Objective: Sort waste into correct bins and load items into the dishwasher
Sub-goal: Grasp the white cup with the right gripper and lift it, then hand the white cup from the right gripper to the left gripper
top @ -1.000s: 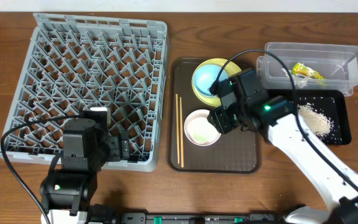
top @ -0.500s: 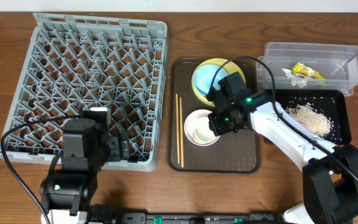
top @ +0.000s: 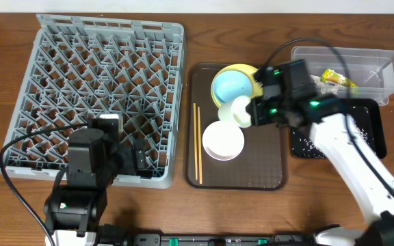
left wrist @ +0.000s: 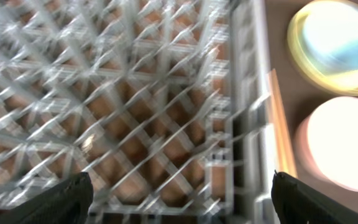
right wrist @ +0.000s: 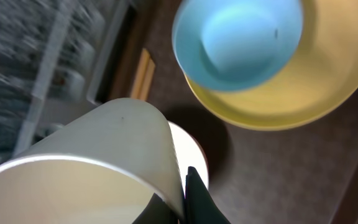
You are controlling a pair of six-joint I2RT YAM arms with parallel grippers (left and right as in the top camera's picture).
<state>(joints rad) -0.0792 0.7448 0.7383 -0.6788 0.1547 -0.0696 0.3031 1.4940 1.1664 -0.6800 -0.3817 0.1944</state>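
Note:
My right gripper (top: 252,113) is shut on the wall of the small white cup (top: 240,111), held tilted above the brown tray; in the right wrist view the fingers (right wrist: 185,199) pinch the cup's rim (right wrist: 92,162). Below it sits the pinkish-white bowl (top: 223,140). The light blue bowl (top: 230,87) rests in the yellow plate (top: 253,74). Chopsticks (top: 198,142) lie along the tray's left side. My left gripper (top: 132,164) is open and empty over the front right part of the grey dish rack (top: 101,89). The wrapper (top: 338,78) lies in the clear tub (top: 382,65).
The brown serving tray (top: 265,171) holds the dishes. The black tray (top: 378,119) with rice lies right of it, largely covered by my right arm. In the left wrist view the rack's lattice (left wrist: 135,106) fills the frame, with the plate (left wrist: 337,71) and bowl (left wrist: 340,143) at right.
My right gripper closed on the white cup at the pinkish-white bowl and lifted it up and to the right. The arm moved mainly toward the top of the overhead view, covering the rice. The left arm stayed put.

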